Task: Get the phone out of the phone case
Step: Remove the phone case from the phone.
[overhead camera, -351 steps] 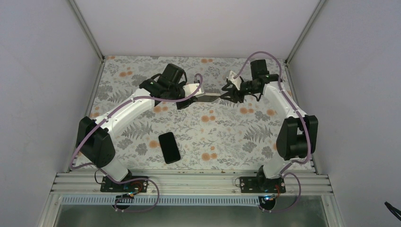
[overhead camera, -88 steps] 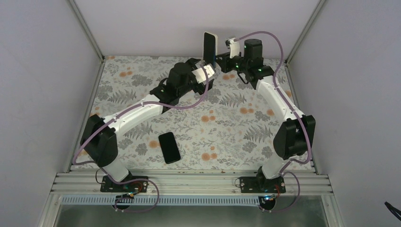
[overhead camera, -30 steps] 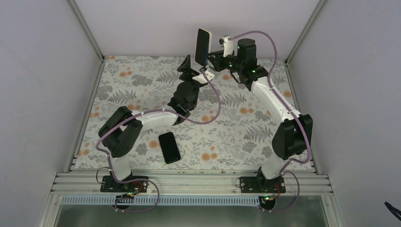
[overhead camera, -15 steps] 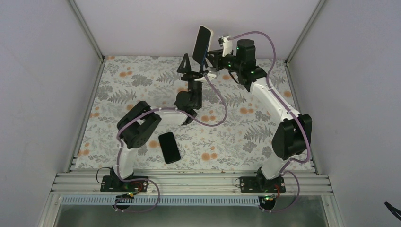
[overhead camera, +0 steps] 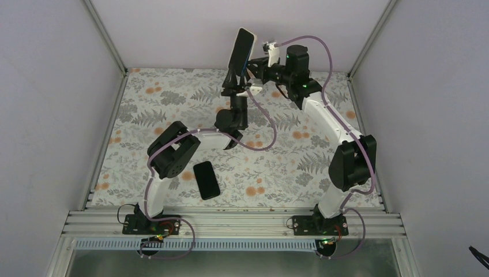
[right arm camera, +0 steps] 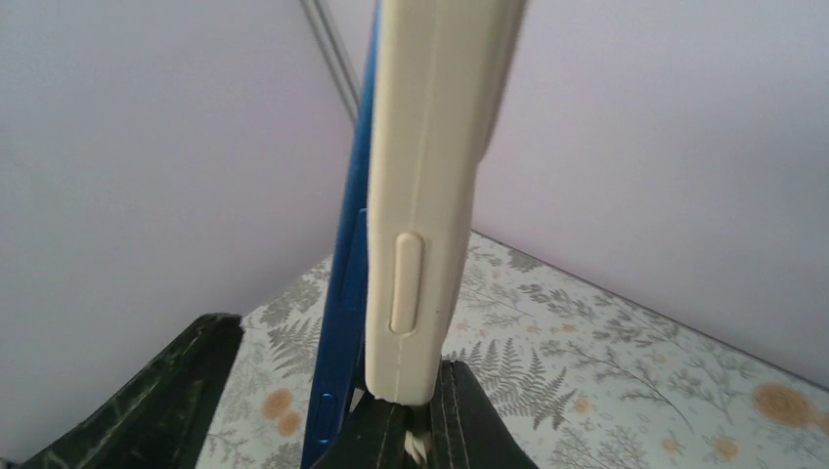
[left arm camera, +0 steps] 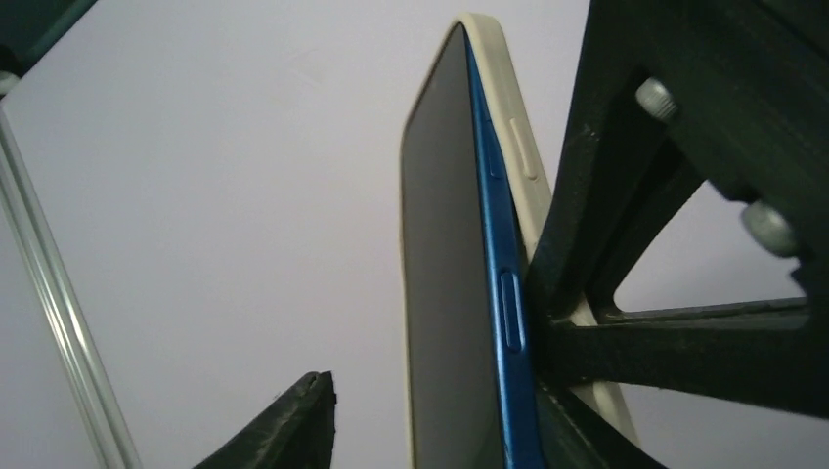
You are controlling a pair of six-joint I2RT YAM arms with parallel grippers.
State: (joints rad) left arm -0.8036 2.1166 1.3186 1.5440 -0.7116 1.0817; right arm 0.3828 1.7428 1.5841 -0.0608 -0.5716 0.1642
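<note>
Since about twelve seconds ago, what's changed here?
The right fingers raised the phone case, with the phone in it, from low over the table to high and upright, tipped right. The left arm reached up; the left fingers now sit open below. The second phone stayed put.

My overhead feed is bright and evenly lit from above, with no hard glare, and only faint, diffuse shadows fall on the grey flower-patterned worktop between flat, cool lilac-grey walls. On my left wrist feed, the slim blue phone with its glossy dark screen stands fairly crisp and without highlights against a pale backdrop, while whatever sits nearest the lens goes to soft, dark silhouette. My right wrist feed blurs the cream-whitish soft phone case through sheer nearness, slightly washed out towards the top, with the worktop behind in better focus.
</note>
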